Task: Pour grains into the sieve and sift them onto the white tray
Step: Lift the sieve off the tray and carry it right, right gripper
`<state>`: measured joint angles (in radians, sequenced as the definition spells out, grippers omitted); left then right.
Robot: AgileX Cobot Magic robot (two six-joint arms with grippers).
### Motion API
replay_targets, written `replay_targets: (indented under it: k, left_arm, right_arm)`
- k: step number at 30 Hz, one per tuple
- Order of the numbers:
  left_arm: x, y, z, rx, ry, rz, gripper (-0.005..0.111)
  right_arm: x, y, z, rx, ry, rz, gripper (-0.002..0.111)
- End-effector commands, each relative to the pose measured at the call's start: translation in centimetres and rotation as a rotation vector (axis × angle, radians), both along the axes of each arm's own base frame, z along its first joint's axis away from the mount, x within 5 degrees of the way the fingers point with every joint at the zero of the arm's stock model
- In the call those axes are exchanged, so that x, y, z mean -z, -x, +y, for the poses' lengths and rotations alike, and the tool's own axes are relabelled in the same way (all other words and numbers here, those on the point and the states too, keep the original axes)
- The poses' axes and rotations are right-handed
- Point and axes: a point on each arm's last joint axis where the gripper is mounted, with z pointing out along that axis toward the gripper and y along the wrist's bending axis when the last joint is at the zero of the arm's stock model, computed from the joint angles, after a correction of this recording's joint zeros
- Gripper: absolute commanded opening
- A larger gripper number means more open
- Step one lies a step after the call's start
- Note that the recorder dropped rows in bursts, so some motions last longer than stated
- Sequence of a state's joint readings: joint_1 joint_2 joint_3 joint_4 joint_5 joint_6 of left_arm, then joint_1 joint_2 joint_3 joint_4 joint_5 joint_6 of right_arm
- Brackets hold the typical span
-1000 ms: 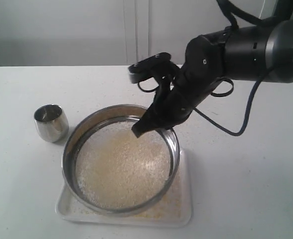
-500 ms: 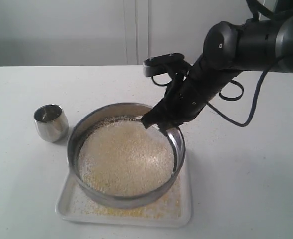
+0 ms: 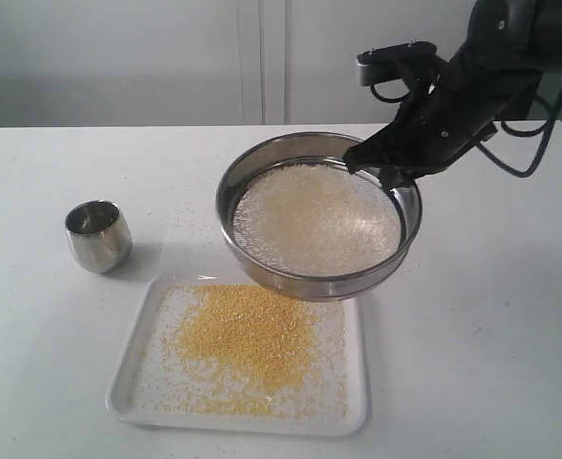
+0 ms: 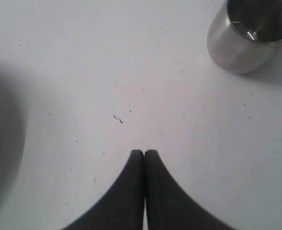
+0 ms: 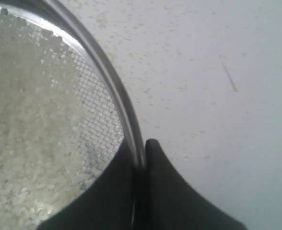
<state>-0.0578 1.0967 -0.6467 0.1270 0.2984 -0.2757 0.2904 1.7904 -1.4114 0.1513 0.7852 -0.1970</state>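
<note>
Sieve (image 3: 312, 279) held clear of the tray, coarse fraction on the mesh – carry it level.
Near: white tray (image 3: 134, 396) holds the fine yellow grains (image 3: 248, 337), piled mid-tray. Beyond it, the sieve is raised, with whitish grains (image 3: 314, 215) inside. Best to move slowly and flat so nothing tips over the near wall onto the sifted pile. Right gripper (image 3: 386, 172) pinches the sieve's far-right rim, arm reaching in from far right, wrist pitched down. Left gripper (image 4: 144, 153) is closed on nothing over bare table (image 3: 52, 344), near the steel cup (image 3: 97, 235).
</note>
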Motion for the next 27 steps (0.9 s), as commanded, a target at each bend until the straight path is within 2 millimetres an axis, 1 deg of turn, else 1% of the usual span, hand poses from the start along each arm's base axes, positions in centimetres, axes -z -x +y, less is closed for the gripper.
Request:
replay_targets:
  k: [1,3,7,13,17,20,23,27]
  left_arm:
    - [0.1,0.3,0.1,-0.007,0.002,0.008,0.0]
    - [0.1,0.3,0.1,-0.007,0.002,0.008,0.0]
    - [0.1,0.3,0.1,-0.007,0.002,0.008,0.0]
    - [0.1,0.3,0.1,-0.007,0.002,0.008,0.0]
    - [0.1,0.3,0.1,-0.007,0.002,0.008,0.0]
    - [0.1,0.3,0.1,-0.007,0.002,0.008,0.0]
    - [0.1,0.3,0.1,-0.007,0.002,0.008,0.0]
    - [0.1,0.3,0.1,-0.007,0.002,0.008,0.0]
  right_arm:
    - [-1.7,-1.0,-3.1,0.119,0.011,-0.04,0.0]
    - [-1.9,-1.4,-4.5,0.16,0.009,-0.037,0.0]
    - [-1.2,-2.3,-7.3,0.242,0.016,0.032,0.0]
    - [0.8,-3.8,-9.8,0.304,0.029,0.108,0.0]
    - [2.1,-4.8,-10.9,0.344,0.027,0.136,0.0]
    - [3.2,-5.2,-11.4,0.359,0.03,0.15,0.0]
    - [4.2,-5.7,-11.5,0.362,0.035,0.145,0.0]
    - [5.0,-6.6,-11.6,0.368,0.03,0.094,0.0]
